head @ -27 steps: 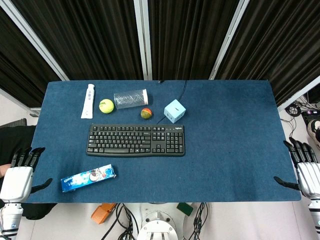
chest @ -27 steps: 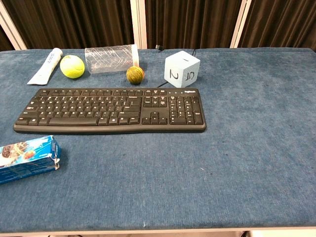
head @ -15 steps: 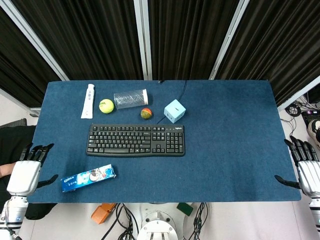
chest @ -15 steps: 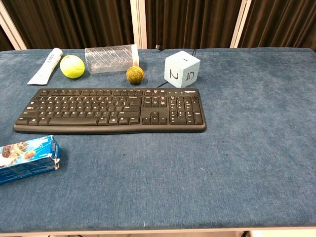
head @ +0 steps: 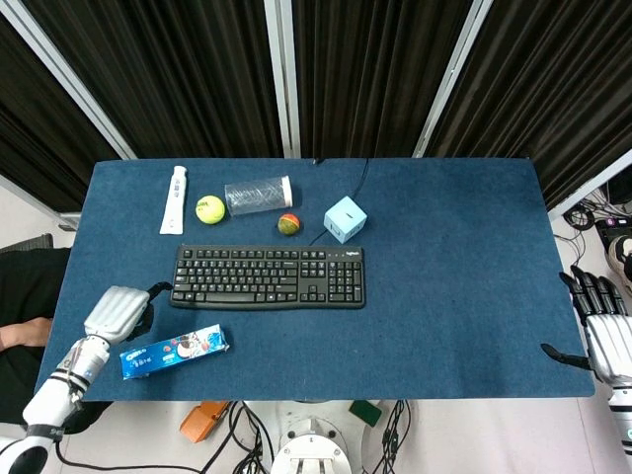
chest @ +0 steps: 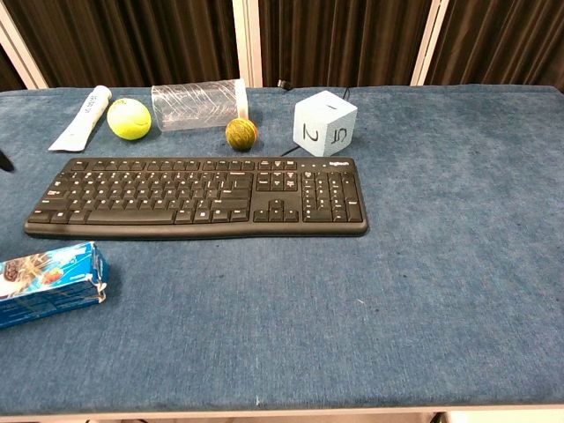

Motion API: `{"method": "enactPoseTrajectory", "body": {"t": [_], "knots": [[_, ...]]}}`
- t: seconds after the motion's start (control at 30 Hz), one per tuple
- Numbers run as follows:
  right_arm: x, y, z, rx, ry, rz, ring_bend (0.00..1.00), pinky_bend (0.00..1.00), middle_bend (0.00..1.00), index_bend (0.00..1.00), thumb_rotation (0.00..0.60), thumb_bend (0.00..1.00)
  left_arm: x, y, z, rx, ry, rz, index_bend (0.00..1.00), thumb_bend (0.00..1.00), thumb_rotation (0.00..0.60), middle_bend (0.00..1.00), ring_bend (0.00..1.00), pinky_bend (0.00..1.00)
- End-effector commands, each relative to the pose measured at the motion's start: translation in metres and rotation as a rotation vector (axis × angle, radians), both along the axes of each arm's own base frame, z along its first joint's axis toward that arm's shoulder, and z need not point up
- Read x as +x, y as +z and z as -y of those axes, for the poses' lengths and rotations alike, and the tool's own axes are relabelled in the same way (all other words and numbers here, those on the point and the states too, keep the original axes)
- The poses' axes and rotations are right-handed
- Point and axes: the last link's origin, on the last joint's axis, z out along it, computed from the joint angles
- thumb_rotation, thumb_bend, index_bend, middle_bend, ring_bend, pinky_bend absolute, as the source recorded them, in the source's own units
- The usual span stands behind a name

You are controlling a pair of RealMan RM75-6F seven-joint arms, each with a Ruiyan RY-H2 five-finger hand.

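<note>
Hovering my left hand [head: 118, 311], empty with fingers loosely bent, just behind the cookie pack [head: 175, 353] near the surface's [head: 454, 276] front-left edge: light, crinkly, crushable, so I'd grip its long sides.

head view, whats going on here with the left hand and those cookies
The left hand is over the table's front left corner, just behind the cookie pack and beside the keyboard's left end. It holds nothing and does not touch the pack. The right hand hangs open off the table's right edge. Along the back lie a tube, a tennis ball, a clear bottle, a small ball and a cube.
</note>
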Motion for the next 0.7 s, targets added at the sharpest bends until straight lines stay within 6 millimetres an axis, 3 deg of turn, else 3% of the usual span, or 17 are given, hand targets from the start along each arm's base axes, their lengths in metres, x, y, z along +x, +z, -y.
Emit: {"method": "enactPoseTrajectory", "body": {"t": [0.03,0.3,0.7], "knots": [[0.000,0.000,0.000,0.000,-0.002,0.001,0.00,0.00,0.00,0.00,0.600,0.08,0.011,-0.013,-0.017,-0.058,-0.002,-0.019,0.24,0.82,0.600,0.97,1.00,1.00],[-0.001,-0.002,0.001,0.006,-0.007,0.001,0.00,0.00,0.00,0.00,0.600,0.08,0.018,-0.036,-0.024,-0.116,-0.007,-0.040,0.24,0.82,0.600,0.97,1.00,1.00],[-0.002,-0.003,0.000,0.007,-0.017,-0.003,0.00,0.00,0.00,0.00,0.600,0.08,0.019,-0.051,-0.022,-0.144,-0.016,-0.063,0.24,0.81,0.600,0.97,1.00,1.00]]}}
